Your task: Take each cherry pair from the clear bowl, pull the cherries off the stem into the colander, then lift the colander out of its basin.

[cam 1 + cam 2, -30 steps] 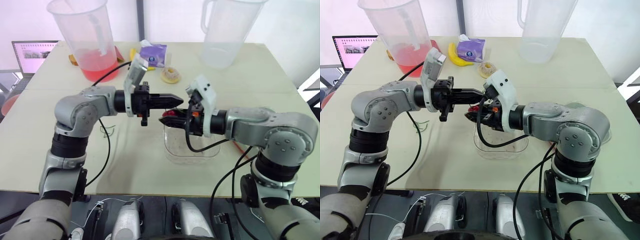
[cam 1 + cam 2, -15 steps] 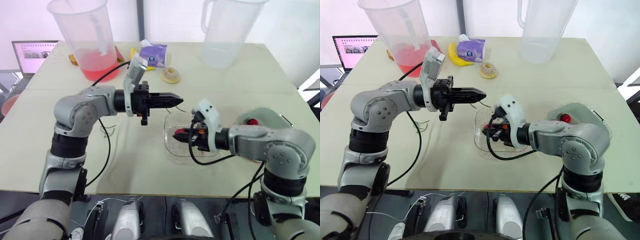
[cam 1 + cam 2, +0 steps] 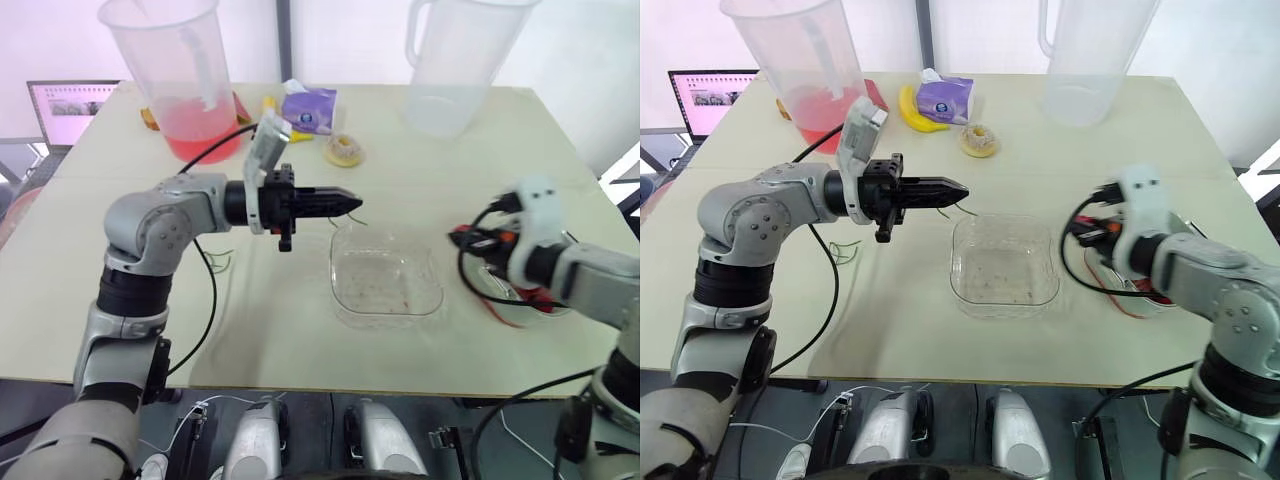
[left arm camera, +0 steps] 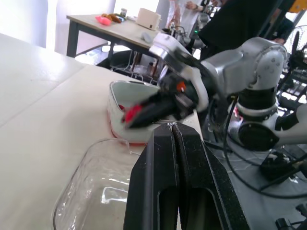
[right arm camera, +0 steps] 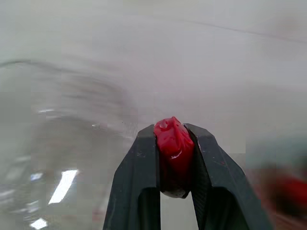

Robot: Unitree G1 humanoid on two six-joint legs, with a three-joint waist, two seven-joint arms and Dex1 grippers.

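One light, soft, slick-skinned cherry [image 5: 172, 146] sits pinched across its middle in the right claw [image 5: 171, 133] near the colander [image 4: 139, 91], so gentle squeeze only; left claw [image 3: 355, 203] hovers fully closed beside the clear bowl [image 3: 385, 285].

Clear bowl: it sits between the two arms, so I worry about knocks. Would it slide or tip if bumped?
The clear bowl looks like thin plastic and nearly empty, so it is probably light and would slide on the smooth table. It is wide, shallow and flat-bottomed, so tipping seems unlikely. Its glossy walls may be slippery to grip.
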